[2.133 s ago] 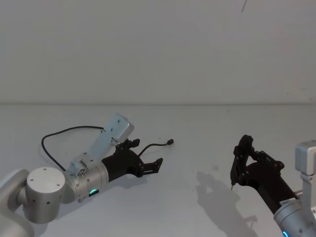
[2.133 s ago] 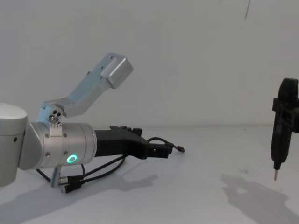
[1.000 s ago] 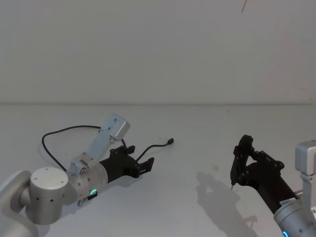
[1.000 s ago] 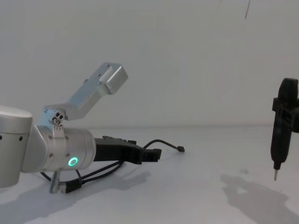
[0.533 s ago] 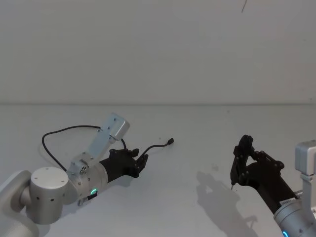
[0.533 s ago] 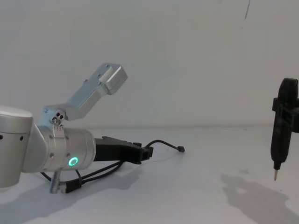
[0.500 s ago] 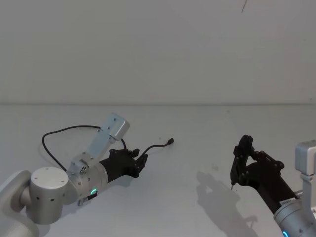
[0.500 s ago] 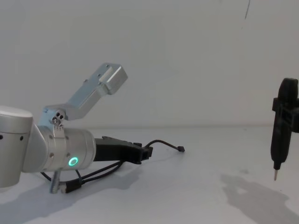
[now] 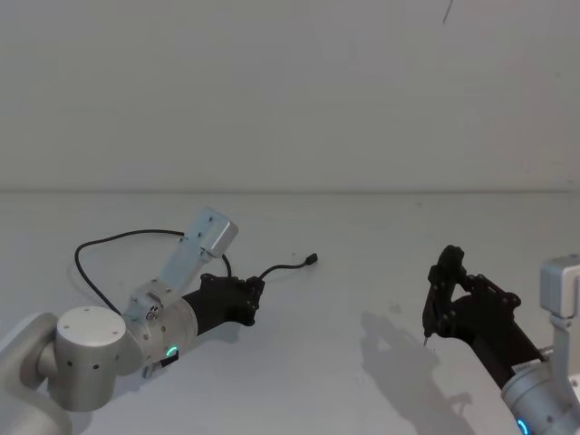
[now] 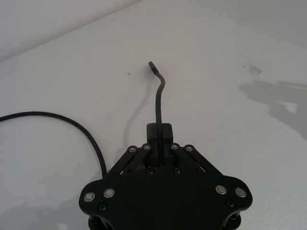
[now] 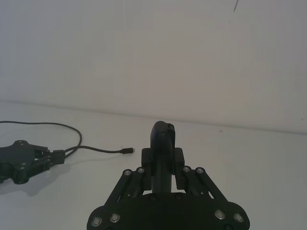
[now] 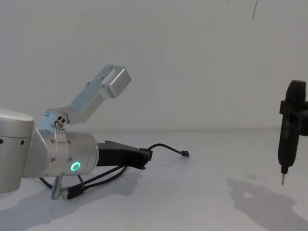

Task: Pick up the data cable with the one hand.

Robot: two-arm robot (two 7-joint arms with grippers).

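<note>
The left gripper (image 10: 159, 130) lay low over the plain white tabletop (image 9: 362, 236), left of centre, its black fingers (image 10: 165, 129) pinched together on the long, thin black data cable (image 10: 157, 98). The left wrist view showed the cord running straight out from between the pads to a small plug with a kink just before it. The head view showed the rest of the cable (image 9: 109, 240) sweeping back in one wide loop behind the silver forearm. From the chest view the free end arched up and then dipped toward the table; I could not tell whether the plug touched it. That view also caught a glowing green ring (image 12: 73, 166) on the left wrist and dark strands (image 12: 103, 175) beneath the forearm. The right gripper (image 11: 163, 136) hung above the table well to the right, its fingers closed on a black pen-like tool, casting a shadow (image 9: 399, 349) below.
</note>
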